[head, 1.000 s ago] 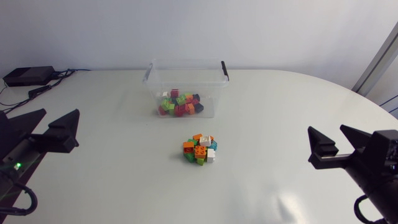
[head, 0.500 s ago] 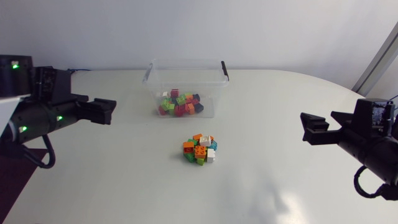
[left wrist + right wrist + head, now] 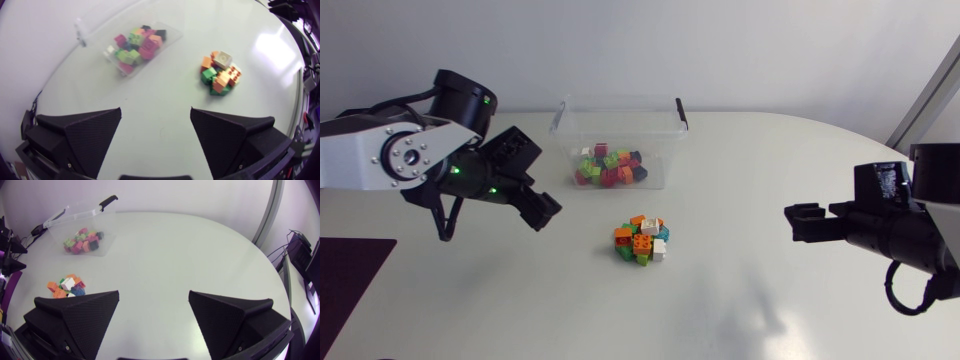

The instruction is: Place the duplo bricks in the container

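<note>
The pile's lower duplo bricks [image 3: 641,241] lay hidden under others, and those in the container [image 3: 620,125] were too small to count.

Loose bricks [image 3: 641,239] lie before the container [image 3: 620,100].

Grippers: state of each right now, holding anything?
Left gripper: open, empty, bare table between its fingers.
Right gripper: open, empty.

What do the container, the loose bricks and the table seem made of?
The container looks like clear, glossy plastic: the bricks inside show through its walls. The loose bricks are probably hard moulded plastic, in solid bright colours. The table has a smooth white top, faintly glossy by its light patch; material unclear.
</note>
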Controlling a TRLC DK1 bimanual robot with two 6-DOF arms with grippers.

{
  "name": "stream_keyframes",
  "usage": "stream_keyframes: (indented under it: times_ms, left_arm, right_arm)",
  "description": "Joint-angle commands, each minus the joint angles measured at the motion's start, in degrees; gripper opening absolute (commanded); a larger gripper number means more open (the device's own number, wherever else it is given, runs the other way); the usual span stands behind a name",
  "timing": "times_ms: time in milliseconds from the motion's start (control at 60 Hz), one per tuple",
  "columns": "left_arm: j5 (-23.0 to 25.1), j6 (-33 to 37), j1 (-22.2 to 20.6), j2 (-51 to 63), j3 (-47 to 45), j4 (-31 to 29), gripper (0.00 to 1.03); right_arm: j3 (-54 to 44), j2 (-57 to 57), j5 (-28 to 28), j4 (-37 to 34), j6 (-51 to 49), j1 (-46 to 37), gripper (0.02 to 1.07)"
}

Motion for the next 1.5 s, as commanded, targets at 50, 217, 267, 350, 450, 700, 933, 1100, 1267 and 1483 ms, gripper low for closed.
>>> stream_keyframes:
  times_ms: [50,217,267,350,450,700,933,1100,1267,1483]
  left_arm:
    - [4.7,7.5,-0.7,4.6,4.0,-3.4,0.99]
    - [10.8,14.6,-1.4,8.5,5.3,-6.1,0.99]
    - [11.8,15.9,-1.6,9.9,5.8,-6.3,0.99]
    - [12.7,18.7,-2.0,12.5,7.6,-7.3,0.99]
    - [14.1,20.9,-2.3,14.3,9.6,-7.8,0.99]
    - [19.0,24.8,-3.4,18.9,13.2,-7.8,0.98]
    - [20.1,27.7,-5.6,22.8,15.3,-7.8,0.96]
    - [21.4,28.7,-6.4,24.4,16.5,-7.8,0.96]
    - [22.2,29.6,-7.3,26.0,17.0,-7.6,0.92]
    - [23.6,30.7,-8.2,27.7,17.1,-7.5,0.78]
  right_arm:
    - [4.1,4.5,-0.9,-4.5,-1.3,1.2,1.03]
    - [6.9,8.2,-4.5,-9.7,-5.3,2.1,1.03]
    - [7.5,9.1,-5.8,-10.4,-6.5,2.3,1.03]
    - [7.9,10.3,-11.2,-10.8,-9.9,2.5,1.02]
    - [9.0,10.9,-10.8,-12.7,-16.1,3.5,1.02]
    - [8.2,9.9,-10.9,-12.5,-24.8,6.1,1.02]
    - [10.4,13.0,-18.9,-12.1,-25.7,6.8,1.02]
    - [11.2,15.6,-18.9,-11.8,-26.5,10.7,1.02]
    - [11.9,19.1,-18.2,-10.0,-26.6,12.9,1.02]
    - [12.3,21.3,-17.5,-8.5,-26.6,14.0,1.02]
